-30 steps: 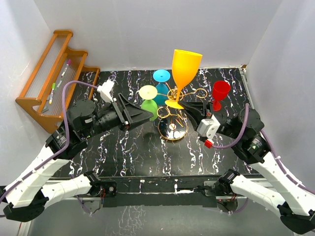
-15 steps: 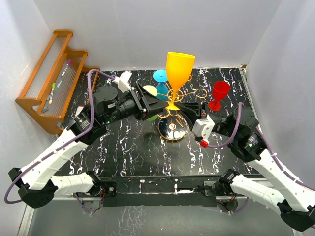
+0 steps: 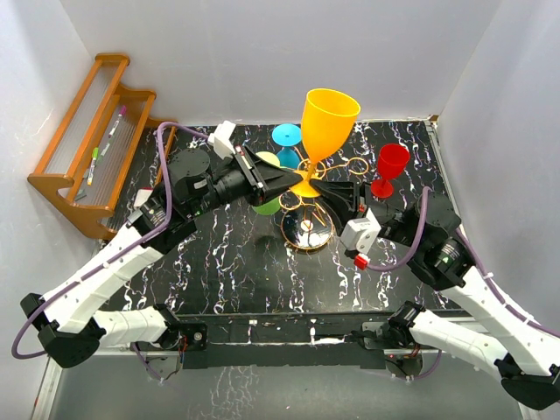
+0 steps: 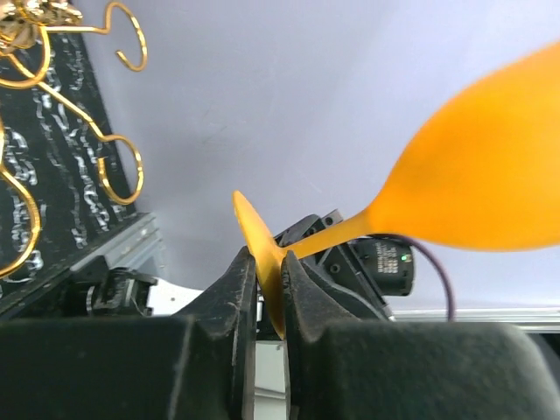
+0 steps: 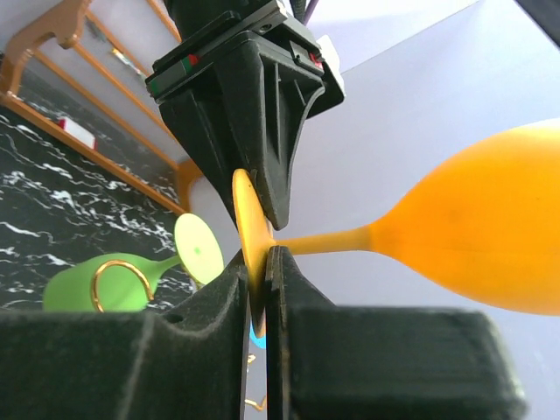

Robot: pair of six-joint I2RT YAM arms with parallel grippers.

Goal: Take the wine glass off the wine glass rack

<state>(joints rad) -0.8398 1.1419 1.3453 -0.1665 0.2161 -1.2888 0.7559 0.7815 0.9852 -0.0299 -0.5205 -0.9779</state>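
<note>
Two pinches on one foot: your left gripper point(image 4: 269, 293) and right gripper point(image 5: 256, 282) are both squeezed tight onto the round foot of the orange wine glass point(image 3: 328, 118). It's upright, bowl up, right over the middle of the gold rack point(image 3: 306, 233).

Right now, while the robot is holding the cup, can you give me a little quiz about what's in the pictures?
1. True or false: only the left gripper holds the orange wine glass.
2. Which one sits farthest right in the top view? A) blue glass B) green glass C) red glass
3. Fill in: the right gripper pinches the orange wine glass by its flat round ____.
Key: 1 false, both grippers pinch it. 2 C. 3 foot.
</note>
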